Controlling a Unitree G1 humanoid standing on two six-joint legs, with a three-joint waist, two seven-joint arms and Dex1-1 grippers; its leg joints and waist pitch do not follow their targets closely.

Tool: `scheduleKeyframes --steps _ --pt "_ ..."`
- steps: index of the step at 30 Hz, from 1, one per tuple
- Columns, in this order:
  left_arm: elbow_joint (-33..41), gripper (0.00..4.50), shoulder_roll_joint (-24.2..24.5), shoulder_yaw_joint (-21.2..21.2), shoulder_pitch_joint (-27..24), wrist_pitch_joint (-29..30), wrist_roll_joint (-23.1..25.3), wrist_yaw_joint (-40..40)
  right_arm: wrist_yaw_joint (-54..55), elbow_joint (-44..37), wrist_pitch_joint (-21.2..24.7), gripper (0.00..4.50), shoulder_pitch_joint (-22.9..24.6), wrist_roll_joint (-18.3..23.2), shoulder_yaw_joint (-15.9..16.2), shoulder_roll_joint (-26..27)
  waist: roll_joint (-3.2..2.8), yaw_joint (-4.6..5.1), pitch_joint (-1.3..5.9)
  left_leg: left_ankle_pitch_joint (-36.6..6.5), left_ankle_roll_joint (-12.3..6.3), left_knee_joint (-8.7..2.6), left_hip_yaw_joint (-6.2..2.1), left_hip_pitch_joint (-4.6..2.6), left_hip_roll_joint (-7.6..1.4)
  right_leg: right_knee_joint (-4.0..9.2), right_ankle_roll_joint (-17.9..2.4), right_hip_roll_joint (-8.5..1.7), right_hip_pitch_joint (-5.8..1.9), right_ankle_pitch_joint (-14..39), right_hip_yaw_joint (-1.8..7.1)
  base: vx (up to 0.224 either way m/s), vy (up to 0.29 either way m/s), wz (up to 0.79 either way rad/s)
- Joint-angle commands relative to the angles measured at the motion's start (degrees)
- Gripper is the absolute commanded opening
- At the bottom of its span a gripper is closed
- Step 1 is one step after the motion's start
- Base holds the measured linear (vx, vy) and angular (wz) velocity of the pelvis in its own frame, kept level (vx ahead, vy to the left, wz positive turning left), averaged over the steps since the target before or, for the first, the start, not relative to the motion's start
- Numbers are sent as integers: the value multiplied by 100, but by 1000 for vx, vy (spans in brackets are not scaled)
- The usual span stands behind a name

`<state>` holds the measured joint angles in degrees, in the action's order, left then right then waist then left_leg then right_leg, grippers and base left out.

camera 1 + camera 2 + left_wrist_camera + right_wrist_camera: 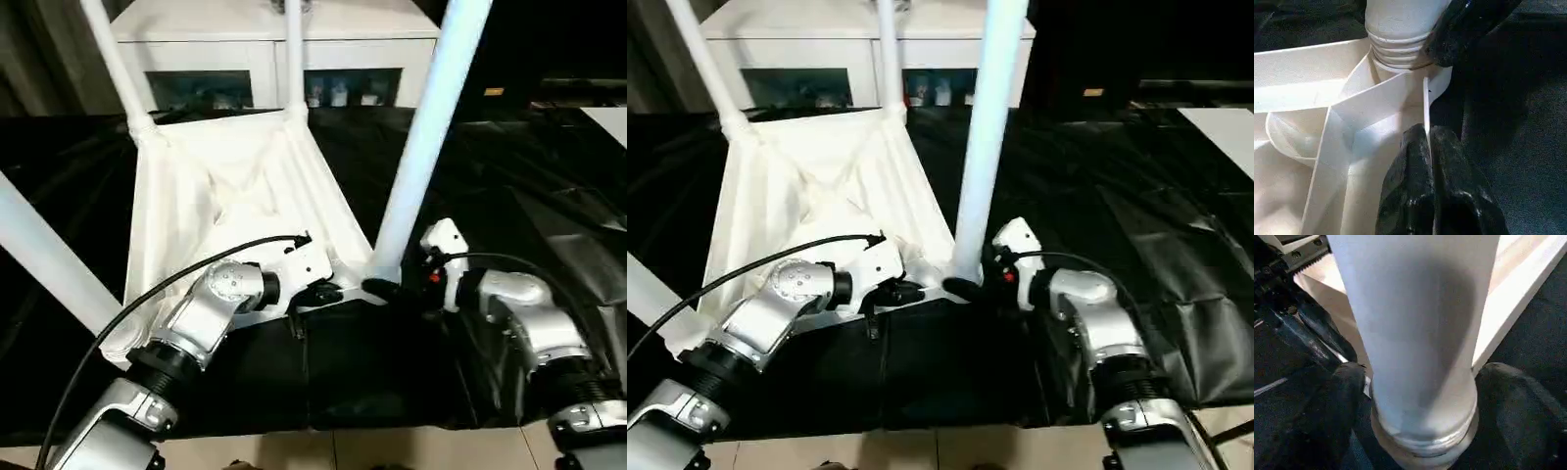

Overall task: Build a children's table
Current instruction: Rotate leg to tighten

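**Operator:** On the black-covered work surface [392, 382], where is the tabletop sitting?

**Unit:** The tabletop [235, 186] is lying upside down, ribbed underside facing up, directly ahead of me. Four legs are standing in its corner sockets: two far legs [116, 64] [293, 59], one near leg on my left [44, 255], and one near leg on my right [431, 127].

**Operator:** Report the left gripper.

**Unit:** My left gripper [1426, 147] is pinching the thin near edge wall of the tabletop, just beside the right-hand near socket. Both fingers [1403, 191] are pressing closed against that wall, one on each side.

**Operator:** Report the right gripper.

**Unit:** My right gripper [1422, 396] is straddling the base of the near right leg, where its threaded collar [1398, 49] is entering the socket. The fingers [1337, 406] are standing spread on either side of the tube. I cannot tell whether they are touching it.

**Operator:** Surroundings?

**Unit:** A white cabinet with glass doors [274, 59] is standing behind the tabletop. A black cable [167, 289] is arching over my left forearm [211, 313].
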<state>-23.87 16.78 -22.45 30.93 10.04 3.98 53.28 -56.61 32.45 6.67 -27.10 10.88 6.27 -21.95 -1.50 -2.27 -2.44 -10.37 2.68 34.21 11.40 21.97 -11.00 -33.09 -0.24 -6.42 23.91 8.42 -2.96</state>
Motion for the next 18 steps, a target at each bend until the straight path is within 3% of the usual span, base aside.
scheduleKeyframes --steps 1,10,18 --pt "-63 0 83 -144 -154 117 149 14 -65 84 -88 371 -79 -7 -29 -10 87 -28 387 -1334 -407 -420 -64 -96 -174 285 -1328 -144 -287 1203 111 0 0 0" --pt "-38 0 182 -115 -187 150 168 52 -62 299 -221 284 -118 -72 -18 45 91 -11 387 -1380 -372 -424 -69 -94 -174 295 -1280 -148 -282 1329 111 0 0 0" --pt "45 0 320 -138 -290 161 184 110 163 418 -442 268 -106 -8 -194 209 69 39 379 -1563 -300 -448 -86 -81 -170 305 -1266 -140 -290 1433 103 0 0 0"
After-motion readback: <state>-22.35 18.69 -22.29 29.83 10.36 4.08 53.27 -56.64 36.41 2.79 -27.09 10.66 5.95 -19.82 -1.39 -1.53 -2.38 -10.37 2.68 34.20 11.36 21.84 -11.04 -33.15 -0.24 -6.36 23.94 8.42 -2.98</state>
